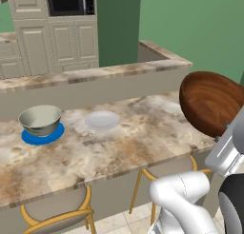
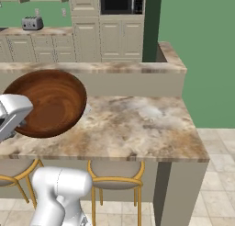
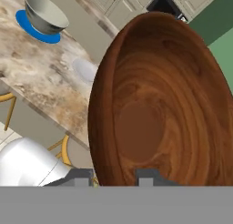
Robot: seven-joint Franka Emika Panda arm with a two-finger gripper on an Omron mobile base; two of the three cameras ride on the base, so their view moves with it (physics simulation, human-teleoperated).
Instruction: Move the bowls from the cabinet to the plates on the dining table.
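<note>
Green-walled kitchen behind, we hold the reddish-brown bowl (image 3: 164,104) clamped by its rim in our gripper (image 3: 113,176), off the dining table's (image 1: 143,133) near edge, the pale plate (image 1: 102,120) lying mid-table beyond it.

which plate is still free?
The white plate: bare. The blue plate has the grey bowl on it; the brown bowl is in the gripper.
</note>
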